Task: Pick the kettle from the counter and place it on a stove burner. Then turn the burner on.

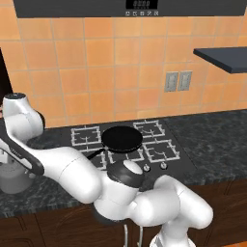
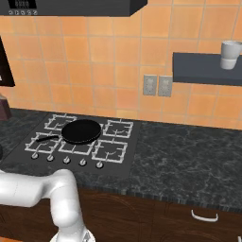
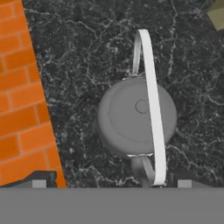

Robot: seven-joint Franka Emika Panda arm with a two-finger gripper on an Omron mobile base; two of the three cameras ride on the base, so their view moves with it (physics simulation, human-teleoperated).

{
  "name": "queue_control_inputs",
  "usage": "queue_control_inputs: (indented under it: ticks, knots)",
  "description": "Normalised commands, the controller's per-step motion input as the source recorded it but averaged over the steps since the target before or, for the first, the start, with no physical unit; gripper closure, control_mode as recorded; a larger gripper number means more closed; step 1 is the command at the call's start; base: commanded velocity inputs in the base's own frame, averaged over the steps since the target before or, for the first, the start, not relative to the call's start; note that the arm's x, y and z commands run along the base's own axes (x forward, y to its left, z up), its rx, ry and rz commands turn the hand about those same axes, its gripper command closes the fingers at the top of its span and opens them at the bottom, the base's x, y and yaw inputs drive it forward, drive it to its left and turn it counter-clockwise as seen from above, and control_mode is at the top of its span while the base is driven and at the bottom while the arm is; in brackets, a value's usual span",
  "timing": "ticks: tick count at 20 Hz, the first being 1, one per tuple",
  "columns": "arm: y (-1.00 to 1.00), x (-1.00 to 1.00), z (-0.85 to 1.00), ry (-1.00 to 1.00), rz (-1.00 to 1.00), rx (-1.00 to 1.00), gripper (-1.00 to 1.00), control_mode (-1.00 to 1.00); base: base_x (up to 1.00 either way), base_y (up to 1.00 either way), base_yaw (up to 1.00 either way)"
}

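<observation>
Seen from the hand view, the hand hangs straight above the kettle, tips spread wide and empty. The kettle stands on the desk left of the cooktop, its arched handle running crosswise to the tips. Farther right, a black frying pan sits mid-cooktop beside the stove burner.

Orange tile wall; twin grey outlets; dark shelf holding white cup; brown cabinet fronts.
</observation>
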Motion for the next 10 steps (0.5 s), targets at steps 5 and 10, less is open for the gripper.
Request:
queue_control_inputs:
  ticks: [5,10]
  knots:
    - [-0.33,0.0,-0.29,0.0,0.0,0.0,-1.0,-1.0,0.0,0.0,0.0]
    - [-0.07,0.03,0.0,0.0,0.0,0.0,-1.0,-1.0,0.0,0.0,0.0]
